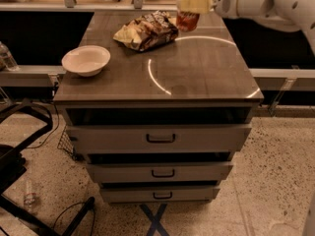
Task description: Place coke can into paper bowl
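Gripper (191, 4) at the far edge of the bench (206, 77), toward the far right corner, clamped on the coke can (187, 21). Pale fingers (196, 4) cross the can's upper half. Can upright, red body with white lettering showing below the fingers. It looks raised off the bench top, though the gap beneath is hard to judge. White arm (256, 1) comes in from the right, above the far right corner.

Paper bowl (86, 60) sits upright near the left edge, closer to the front left corner, well apart from the can. Nothing in it.

Snack bag (146, 31), brown and yellow, lies crumpled near the far edge, between bowl and can, just beside the can on its left.

Bright curved light reflection (153, 77) runs across the middle of the bench top.

Below the top, three drawers (160, 138) with dark handles, each pulled out slightly.

Water bottle (6, 58) stands on a ledge beyond the left edge. Blue tape cross (155, 220) on the speckled floor in front of the bench.
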### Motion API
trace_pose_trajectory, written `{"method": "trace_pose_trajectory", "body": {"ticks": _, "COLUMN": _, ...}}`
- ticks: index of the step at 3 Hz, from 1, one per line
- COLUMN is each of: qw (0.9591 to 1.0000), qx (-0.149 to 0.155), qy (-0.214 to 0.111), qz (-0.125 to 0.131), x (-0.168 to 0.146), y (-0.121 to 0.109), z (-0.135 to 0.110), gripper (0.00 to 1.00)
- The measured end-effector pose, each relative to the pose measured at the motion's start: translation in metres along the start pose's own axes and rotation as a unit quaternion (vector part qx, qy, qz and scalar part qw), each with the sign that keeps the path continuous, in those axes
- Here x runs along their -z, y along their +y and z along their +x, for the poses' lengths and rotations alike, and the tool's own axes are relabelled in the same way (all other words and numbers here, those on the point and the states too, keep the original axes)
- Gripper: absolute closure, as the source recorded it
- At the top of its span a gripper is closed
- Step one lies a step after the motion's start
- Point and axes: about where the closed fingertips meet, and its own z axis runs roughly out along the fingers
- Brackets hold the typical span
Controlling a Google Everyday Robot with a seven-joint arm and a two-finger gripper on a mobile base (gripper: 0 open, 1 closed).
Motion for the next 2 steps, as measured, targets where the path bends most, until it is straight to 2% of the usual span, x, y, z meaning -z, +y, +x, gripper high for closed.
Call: {"method": "trace_pose_trajectory", "body": {"ticks": 2, "qw": 0.9963, "qx": -0.008, "qy": 0.008, "qz": -0.085, "x": -0.022, "y": 0.087, "z": 0.028, "gripper": 1.0}}
